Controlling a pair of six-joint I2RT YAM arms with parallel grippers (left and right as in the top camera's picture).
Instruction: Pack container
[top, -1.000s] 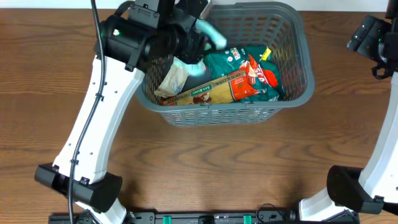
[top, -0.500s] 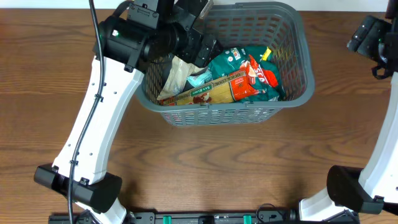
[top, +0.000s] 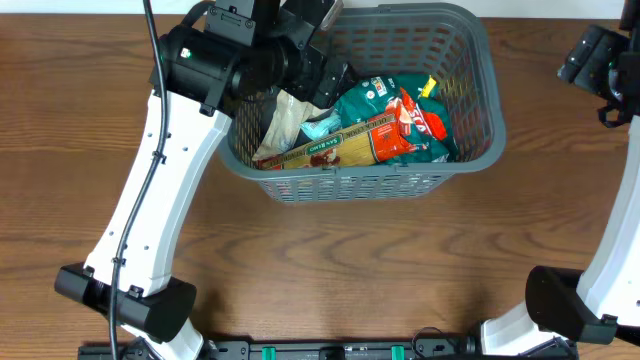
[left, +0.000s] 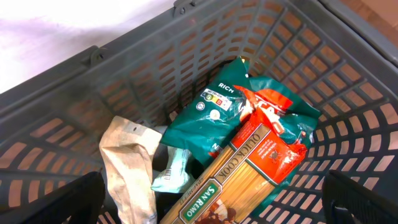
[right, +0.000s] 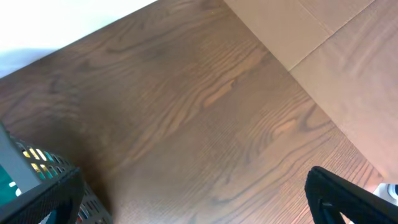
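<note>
The dark grey slotted container (top: 470, 150) stands at the table's back centre. Inside lie a spaghetti packet (top: 335, 148) (left: 249, 174), a green packet (top: 365, 100) (left: 214, 115), a red-orange packet (top: 415, 120) (left: 280, 134), a beige bag (top: 280, 125) (left: 127, 168) and a small pale teal packet (top: 322, 125) (left: 174, 171). My left gripper (top: 325, 75) (left: 211, 205) hangs open and empty above the container's left part. My right gripper (top: 600, 70) (right: 199, 199) is open and empty over bare table, right of the container's corner (right: 37, 180).
The wooden table (top: 350, 260) spreads in front of the container and to both sides. The arm bases stand at the front left (top: 130, 300) and front right (top: 560, 305). A lighter floor shows beyond the table edge in the right wrist view (right: 348, 62).
One second ago my left gripper held the pale teal packet above the container. It has let go; the packet now lies inside by the beige bag. The right arm has not moved.
</note>
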